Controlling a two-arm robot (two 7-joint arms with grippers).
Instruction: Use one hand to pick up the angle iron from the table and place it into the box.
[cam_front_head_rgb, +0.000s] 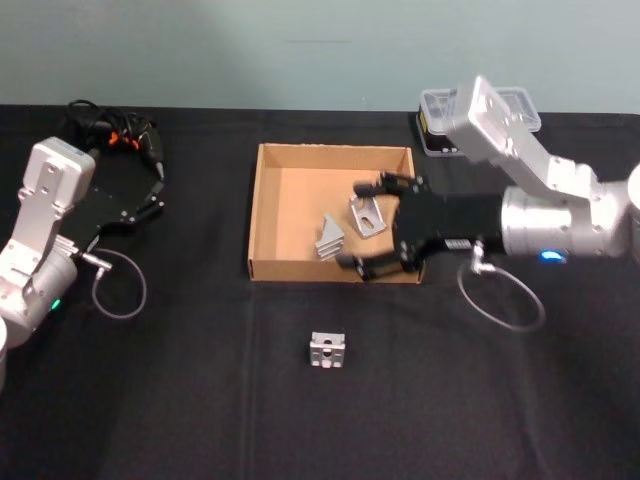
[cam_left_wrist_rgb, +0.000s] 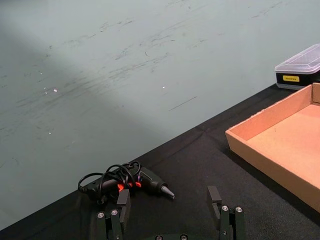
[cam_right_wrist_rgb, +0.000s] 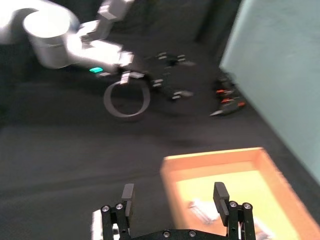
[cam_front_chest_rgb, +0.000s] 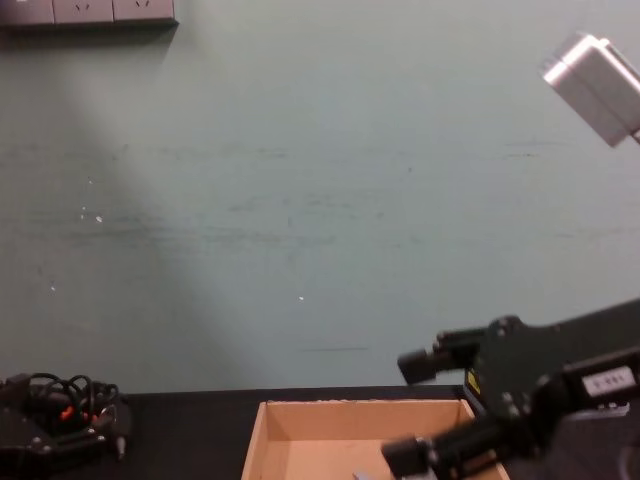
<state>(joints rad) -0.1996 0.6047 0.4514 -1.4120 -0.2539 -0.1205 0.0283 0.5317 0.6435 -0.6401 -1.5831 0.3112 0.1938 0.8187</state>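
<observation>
Hovering spread and empty over the cardboard box (cam_front_head_rgb: 262, 210), the right pincer (cam_front_head_rgb: 352, 226) has two angle irons (cam_front_head_rgb: 329, 236) at its fingertips. A third angle iron (cam_front_head_rgb: 327, 350) lies on the black surface (cam_front_head_rgb: 200, 400), robot-ward of it, outside the front wall. It should clear that wall, then descend squarely. The left pincer (cam_left_wrist_rgb: 169, 210) sits parked, likewise spread.

Pale green wall (cam_front_chest_rgb: 320, 180) runs right behind the black table (cam_front_head_rgb: 200, 420), scuffed and scratched. White wall sockets (cam_front_chest_rgb: 88, 10) sit high on the left, and a darker shadow slants beneath them.

Head looks down, chest across; both share box (cam_front_head_rgb: 295, 269).
</observation>
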